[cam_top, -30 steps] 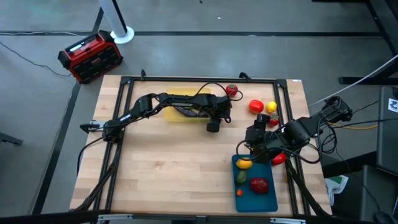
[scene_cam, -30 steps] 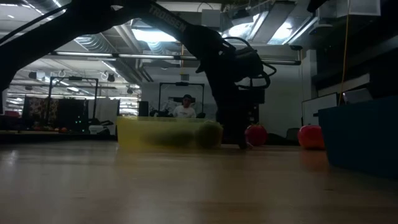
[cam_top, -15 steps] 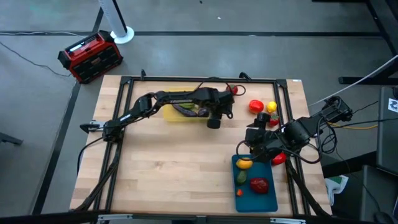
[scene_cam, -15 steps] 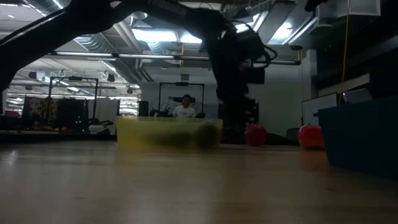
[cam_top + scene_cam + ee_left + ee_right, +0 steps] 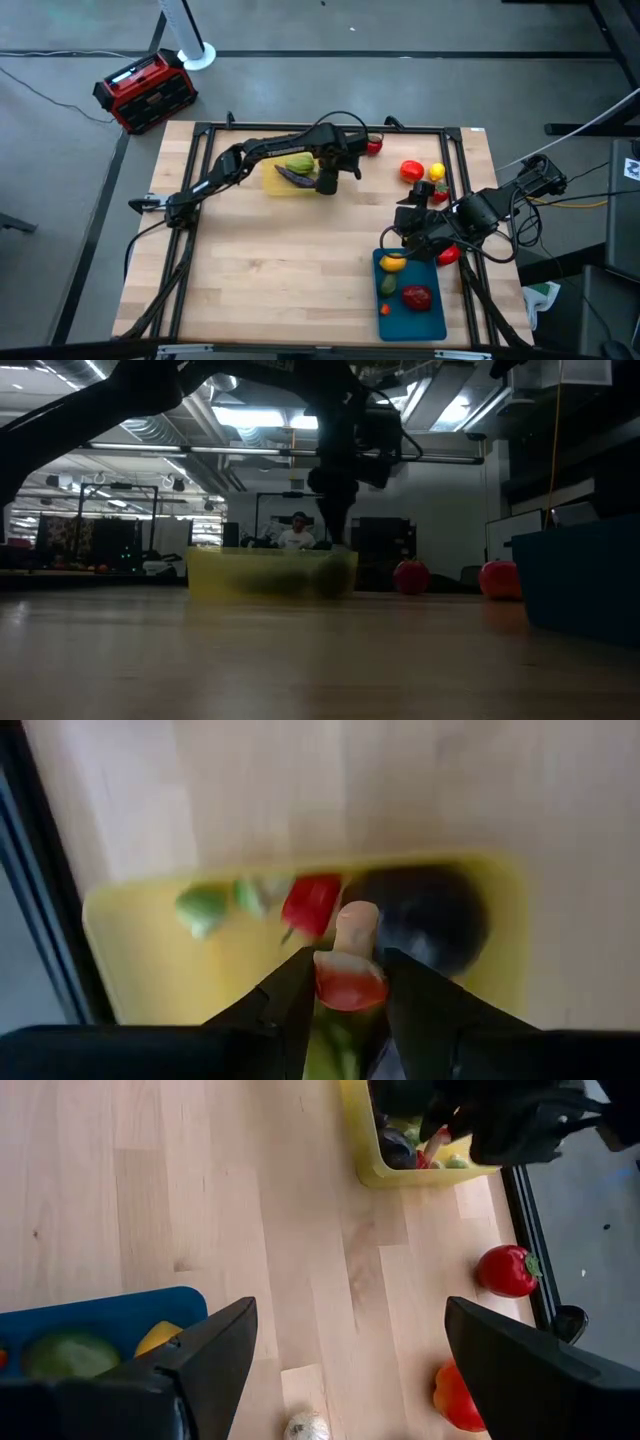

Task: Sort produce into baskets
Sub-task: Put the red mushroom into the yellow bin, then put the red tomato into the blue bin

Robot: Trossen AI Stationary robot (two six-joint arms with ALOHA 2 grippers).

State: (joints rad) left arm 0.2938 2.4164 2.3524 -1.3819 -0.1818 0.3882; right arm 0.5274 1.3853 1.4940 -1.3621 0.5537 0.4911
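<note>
The left gripper [image 5: 345, 982] hangs over the yellow basket [image 5: 150, 960], pinching a small red vegetable [image 5: 350, 985]. It should lower further, then let go gently. The right gripper [image 5: 415, 232] waits wide beside the blue basket [image 5: 440, 310].

One camera hangs above, looking straight down on the whole pale wooden counter [image 5: 300, 260]. Another sits at counter height, facing level into the room. The left wrist camera looks closely down into the translucent yellow rectangular tray [image 5: 150, 970]; the right wrist camera sees that tray from farther off, as do both fixed views.
</note>
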